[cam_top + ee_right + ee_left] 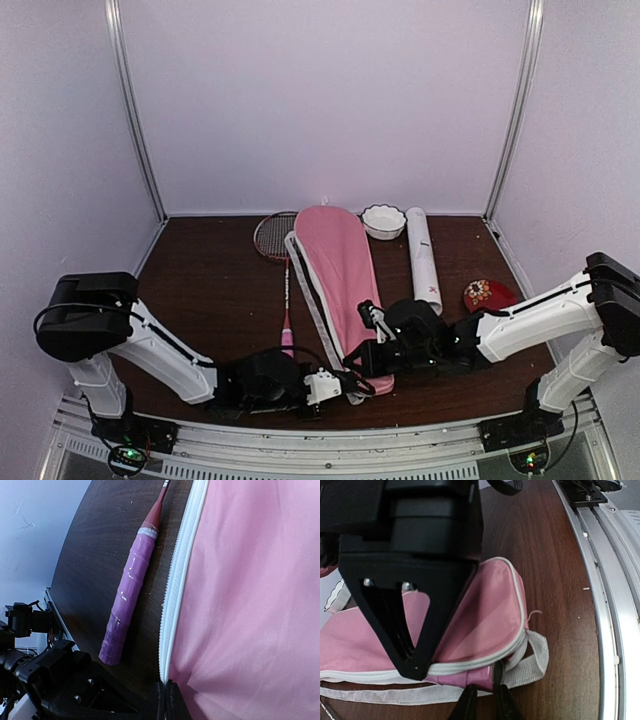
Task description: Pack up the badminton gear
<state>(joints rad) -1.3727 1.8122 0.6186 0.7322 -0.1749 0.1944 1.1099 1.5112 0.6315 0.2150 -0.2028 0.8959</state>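
Observation:
The long pink cover (335, 265) lies lengthwise mid-table. One racket (277, 237) lies left of it, its pink handle (127, 595) on the wood beside the cover's white zip edge (175, 595). The white tube (423, 258) lies right of the cover. My right gripper (167, 692) is shut on the zip edge at the cover's near end (485, 610). My left gripper (485, 680) is at that same end, shut on a glossy pink handle (482, 677) that pokes out under the flap. The rest of that racket is hidden inside the cover.
A small white scalloped bowl (383, 220) stands at the back between cover and tube. A red patterned dish (488, 295) sits at the right, close to my right arm. The cover's white webbing strap (540, 655) loops out by the metal front rail (615, 605).

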